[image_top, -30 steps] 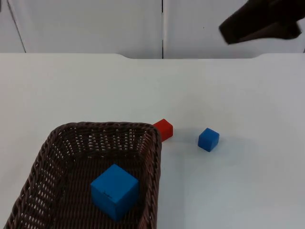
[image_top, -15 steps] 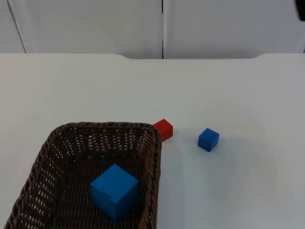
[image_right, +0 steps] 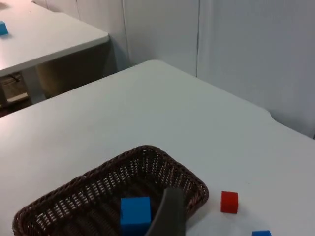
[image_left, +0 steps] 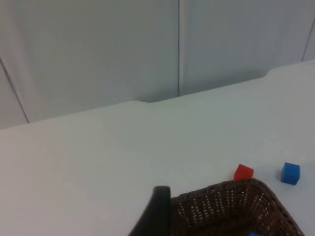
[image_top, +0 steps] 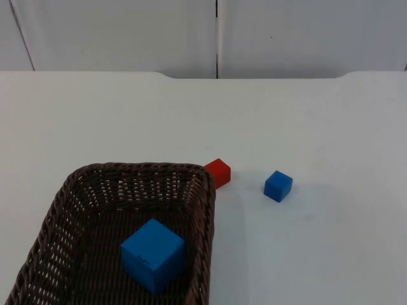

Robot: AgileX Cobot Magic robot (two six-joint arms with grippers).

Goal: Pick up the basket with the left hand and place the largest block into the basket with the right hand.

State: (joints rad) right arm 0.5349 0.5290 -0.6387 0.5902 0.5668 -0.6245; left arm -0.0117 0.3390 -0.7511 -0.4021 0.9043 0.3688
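Sitting in the basket point(image_top: 82, 190) at the lower left of the top view is the big blue block point(image_top: 153, 255). Red block point(image_top: 219, 172) sits just off its far corner, small blue block point(image_top: 278, 185) lies nearby. Can't tell either gripper's fingers.

We see a dark brown woven wicker basket point(image_top: 76, 210), its weave an open lattice on the walls with a tighter braided band along the rim, and inside it lies a large bright blue cube block point(image_top: 153, 254) of one plain colour. On the plain white table point(image_top: 318, 121) sit a small red cube block point(image_top: 219, 172) and a small blue cube block point(image_top: 278, 185) of the same blue as the large one. Behind them we see a pale grey partition wall point(image_top: 127, 32) crossed by a dark vertical seam, and a black fingertip point(image_left: 156, 214) stands out in each wrist view.
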